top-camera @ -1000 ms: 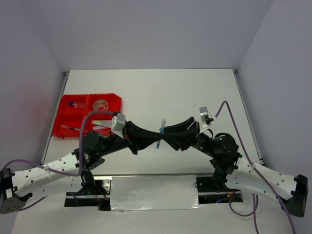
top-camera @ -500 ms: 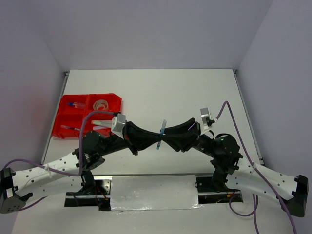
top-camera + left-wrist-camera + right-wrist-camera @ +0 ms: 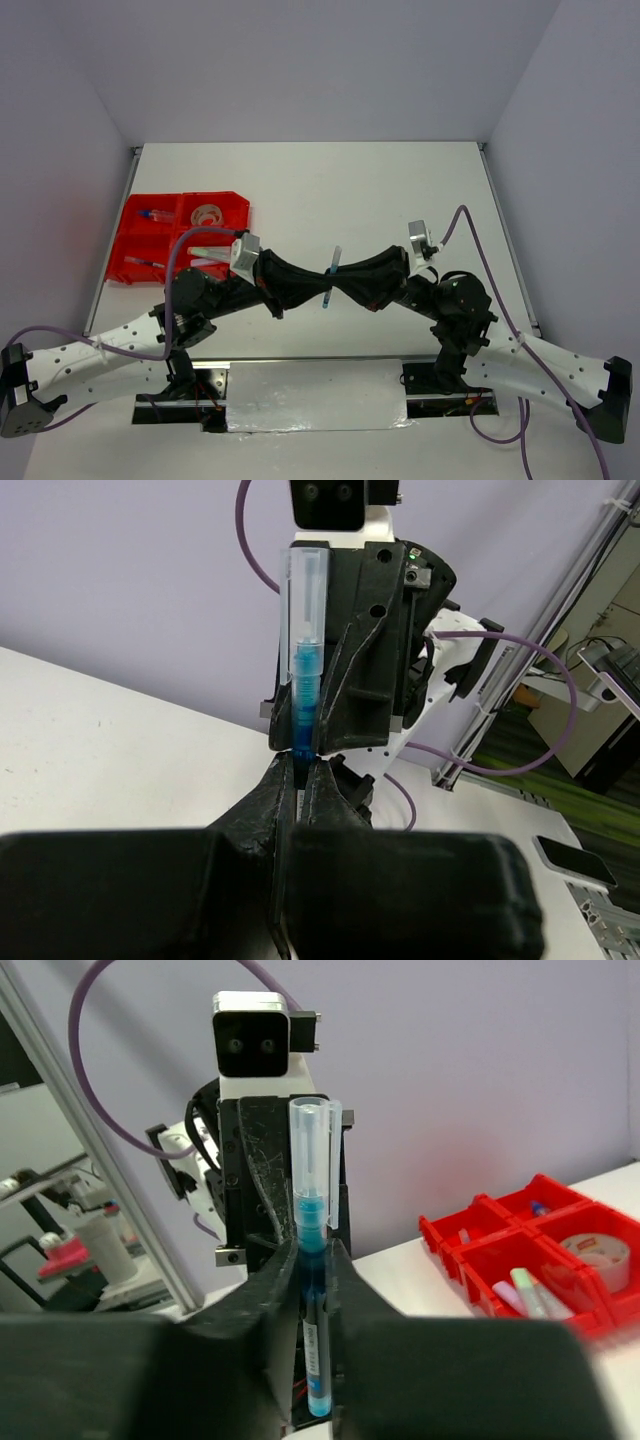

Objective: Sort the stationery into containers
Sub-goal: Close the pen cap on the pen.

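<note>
A thin blue pen (image 3: 332, 270) with a clear cap stands upright above the table's middle, held between both grippers. My left gripper (image 3: 322, 284) comes from the left, shut on the pen's middle, its fingertips (image 3: 300, 765) pinched together. My right gripper (image 3: 343, 281) faces it from the right, and its fingers (image 3: 315, 1250) press both sides of the pen (image 3: 315, 1210) at the blue grip. The red tray (image 3: 135, 240) sits at the left with a tape roll (image 3: 208, 213), pens and pastel markers (image 3: 530, 1290) in its compartments.
The tray (image 3: 480, 1235) lies beyond my left arm, near the table's left edge. White table surface stretches behind and to the right of the grippers. Purple cables loop off both wrists.
The right gripper's fingers have closed in onto the pen. Both grippers stay together at the middle, shifted very slightly left.
</note>
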Tool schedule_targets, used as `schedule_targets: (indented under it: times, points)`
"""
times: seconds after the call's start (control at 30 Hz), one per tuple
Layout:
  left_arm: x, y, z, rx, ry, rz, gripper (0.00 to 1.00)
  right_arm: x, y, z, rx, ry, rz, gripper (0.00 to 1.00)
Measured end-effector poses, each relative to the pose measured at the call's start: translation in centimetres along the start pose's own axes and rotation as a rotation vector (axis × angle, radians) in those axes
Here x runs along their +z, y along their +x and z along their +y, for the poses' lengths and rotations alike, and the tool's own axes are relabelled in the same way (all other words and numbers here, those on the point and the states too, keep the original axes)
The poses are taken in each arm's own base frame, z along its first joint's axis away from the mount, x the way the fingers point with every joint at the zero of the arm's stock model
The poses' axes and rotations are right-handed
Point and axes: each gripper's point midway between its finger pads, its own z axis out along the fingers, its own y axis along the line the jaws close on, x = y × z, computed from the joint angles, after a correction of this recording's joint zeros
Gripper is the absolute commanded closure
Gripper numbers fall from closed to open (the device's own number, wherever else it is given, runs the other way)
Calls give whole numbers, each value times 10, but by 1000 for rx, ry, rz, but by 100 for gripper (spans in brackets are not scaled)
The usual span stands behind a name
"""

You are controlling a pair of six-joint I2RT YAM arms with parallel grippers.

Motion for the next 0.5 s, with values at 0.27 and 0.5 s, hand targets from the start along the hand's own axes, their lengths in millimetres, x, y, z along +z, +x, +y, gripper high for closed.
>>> schedule_targets:
  times: [0.27, 0.5]
  points:
    - [0, 8, 3, -14, -9, 29, 33, 1, 3, 2, -18, -22, 8, 100]
    - [5, 30, 10, -58, -23, 101, 87, 3, 5, 1, -18, -22, 13, 100]
